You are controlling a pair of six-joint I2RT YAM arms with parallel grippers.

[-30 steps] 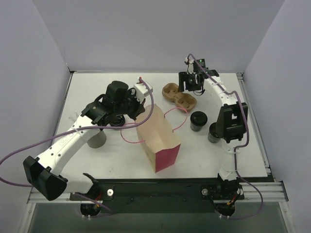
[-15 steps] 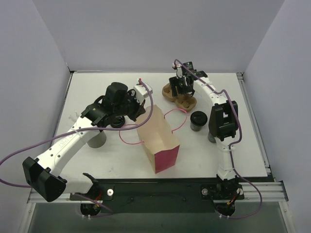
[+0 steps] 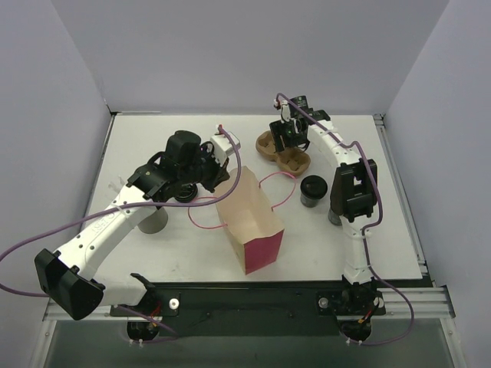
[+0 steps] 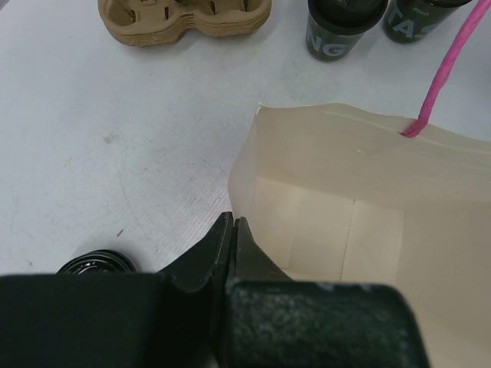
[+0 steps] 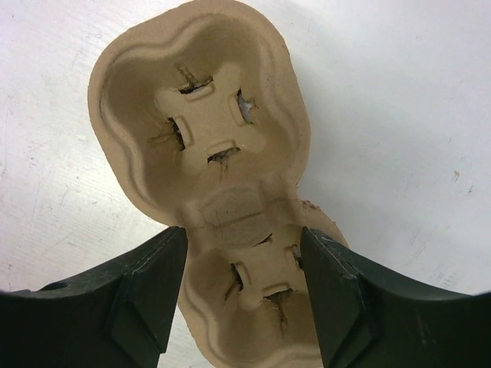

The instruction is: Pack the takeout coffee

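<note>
The left fingers point(image 4: 203, 261) are pressed together at the far left corner of the paper bag's rim, seemingly pinching its wall to keep the mouth open. The bag rests mid-table point(image 3: 138, 138), and the part of its inside that the left wrist view shows holds nothing. At 9 o'clock from the bag a pale lidless cup point(image 3: 153, 219) stands under the left arm. At 1 o'clock lies a brown pulp cup carrier point(image 3: 282, 150); the right fingers point(image 5: 337, 291) stand apart, one on either side of its narrow waist, and whether they touch it I cannot tell. The takeout coffee point(image 3: 312, 190), black lid on, sits at 3 o'clock from the bag, near it but apart, gripped by nothing; a second dark cup point(image 3: 336, 211) stands just beyond, half hidden by the right arm. Packing looks barely begun: the bag is readied, while the coffee has yet to be lifted and placed inside. Its side shows white letters "NG"; its neighbour reads "TAS", both cut off.
</note>
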